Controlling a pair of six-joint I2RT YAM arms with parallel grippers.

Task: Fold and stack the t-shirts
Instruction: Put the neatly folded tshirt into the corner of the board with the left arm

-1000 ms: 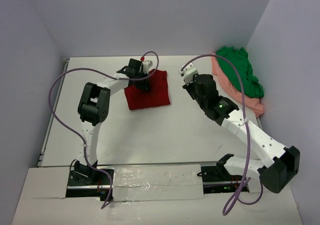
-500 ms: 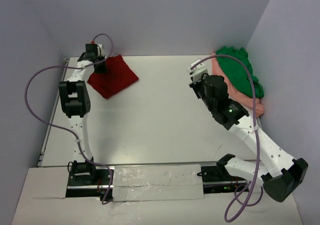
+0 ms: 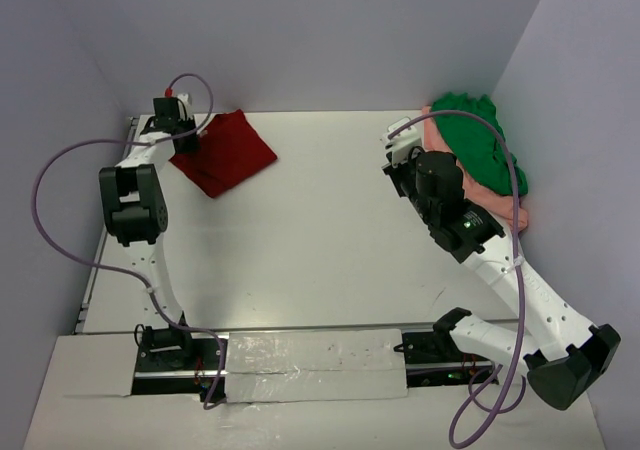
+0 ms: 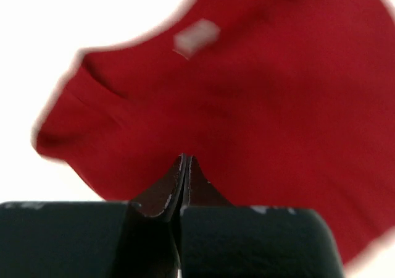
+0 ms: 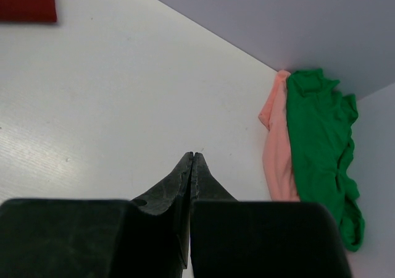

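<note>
Both pairs of jaws are closed, tips pressed together with no gap showing. From the left wrist view we see the left jaws against the dark red shirt (image 4: pixel 247 105), but we cannot tell whether any cloth is pinched between them. That view is blurred. The right jaws hold nothing and point at bare bench (image 5: pixel 123 105).

We see the dark red shirt (image 3: pixel 225 152) lying at the far left of the bench (image 3: pixel 300 240). It is folded into a compact, roughly square packet turned cornerwise like a diamond, and the left jaws are at its left edge. A small pale label (image 4: pixel 196 34) shows on its upper face, and one soft crease runs along a side.

We find the green shirt (image 3: pixel 478 145) unfolded and rumpled in the far right corner, against the wall (image 3: pixel 570 120). It lies on top of the pink shirt (image 3: pixel 505 210), which shows only as a strip along the green one's near edge. In the right wrist view the green shirt (image 5: pixel 321 148) and the pink shirt (image 5: pixel 276 160) lie side by side, touching, well apart from the red one (image 5: pixel 28 0).
</note>
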